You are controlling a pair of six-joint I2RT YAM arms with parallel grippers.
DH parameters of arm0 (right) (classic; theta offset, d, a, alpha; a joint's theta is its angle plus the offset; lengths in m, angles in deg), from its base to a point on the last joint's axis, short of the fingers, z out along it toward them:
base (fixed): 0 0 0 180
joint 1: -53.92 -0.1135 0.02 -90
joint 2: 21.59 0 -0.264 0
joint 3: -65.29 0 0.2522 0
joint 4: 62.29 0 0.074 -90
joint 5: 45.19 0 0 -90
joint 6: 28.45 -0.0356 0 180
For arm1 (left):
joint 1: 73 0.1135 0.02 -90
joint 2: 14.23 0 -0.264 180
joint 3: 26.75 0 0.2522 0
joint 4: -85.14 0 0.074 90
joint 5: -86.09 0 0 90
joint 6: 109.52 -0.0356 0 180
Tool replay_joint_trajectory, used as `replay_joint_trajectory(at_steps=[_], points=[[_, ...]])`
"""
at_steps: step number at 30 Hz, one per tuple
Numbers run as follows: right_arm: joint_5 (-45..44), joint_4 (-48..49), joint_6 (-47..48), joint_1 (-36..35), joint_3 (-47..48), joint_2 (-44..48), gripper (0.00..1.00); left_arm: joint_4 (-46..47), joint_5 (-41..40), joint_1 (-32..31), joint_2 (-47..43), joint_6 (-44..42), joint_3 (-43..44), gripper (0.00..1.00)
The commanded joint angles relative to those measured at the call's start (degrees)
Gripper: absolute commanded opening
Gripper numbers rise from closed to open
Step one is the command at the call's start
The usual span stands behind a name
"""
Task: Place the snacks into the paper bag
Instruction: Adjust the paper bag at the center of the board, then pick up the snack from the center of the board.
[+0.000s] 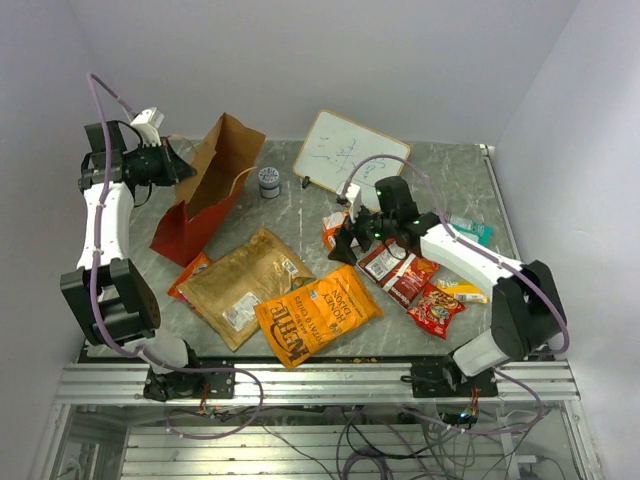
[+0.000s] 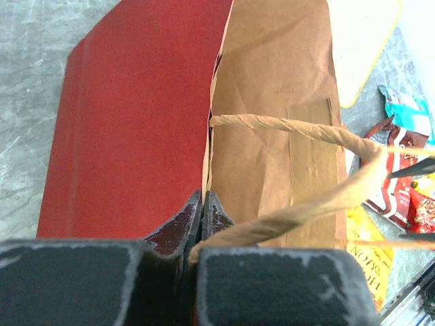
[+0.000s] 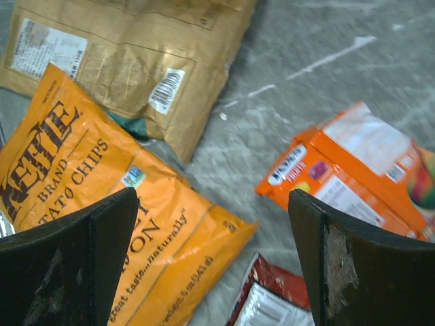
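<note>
so here's what worries me. The paper bag is at the back left of the bench, leaning rather than standing square. The left jaws are clamped tight on one wall of it right at the rim, red side one way and kraft side the other. That's a small pinch on thin paper. If a heavy packet drops in or shoves the wall, I'd guess the rim tears or slides out and the bag flops shut. One loop handle also runs straight across the mouth in the left wrist view, so anything going in could hook on it.

The right jaws are spread wide, hovering low over the pile with nothing in them. They're over the gap between the orange chip bag and the small orange pack, with a red packet poking in just below. Close from there and they might nip the chip bag's corner and the little pack together, or just bare bench. Crinkly film likes to slip too.

Bigger headache: the tan chip bag and the orange one look nearly as wide as the bag's mouth, so they'd probably jam at the top unless they go in edge first. And the small tin just beside the bag could get knocked on the way over
</note>
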Motion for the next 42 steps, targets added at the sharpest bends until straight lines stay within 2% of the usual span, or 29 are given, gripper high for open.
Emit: replay_joint_trajectory(at_steps=[1, 7, 14, 20, 26, 30, 34, 42], points=[[3.2, 5.3, -1.3, -3.3, 2.4, -4.2, 0.91, 3.6, -0.3, -0.6, -1.6, 4.1, -0.2, 0.07], [3.5, 8.3, -5.1, -6.1, 5.3, -9.9, 0.89, -0.9, -3.0, -0.6, 0.5, 3.2, 5.1, 0.07], [5.0, 12.1, -12.0, -7.8, 7.6, -17.5, 0.88, -1.2, -0.4, -1.1, 4.9, 6.5, 6.7, 0.07], [4.5, 13.2, -15.0, -9.7, 10.4, -23.4, 0.86, -0.2, -1.3, -2.3, 5.9, 7.3, 5.9, 0.07], [4.9, 10.3, -15.1, -10.5, 13.8, -28.6, 0.81, -3.3, -5.2, -3.2, 7.9, 0.9, 8.2, 0.11], [7.7, 8.5, -14.1, -11.3, 14.5, -31.0, 0.73, -7.1, -6.6, -3.4, 9.4, -3.7, 11.7, 0.13], [8.2, 7.6, -13.1, -12.1, 15.0, -32.8, 0.62, -6.4, -8.2, -3.4, 8.9, -5.0, 11.9, 0.14], [9.4, 2.4, -9.9, -12.1, 18.5, -34.3, 0.29, -3.7, -8.6, -3.7, 5.8, -6.8, 7.7, 0.13]])
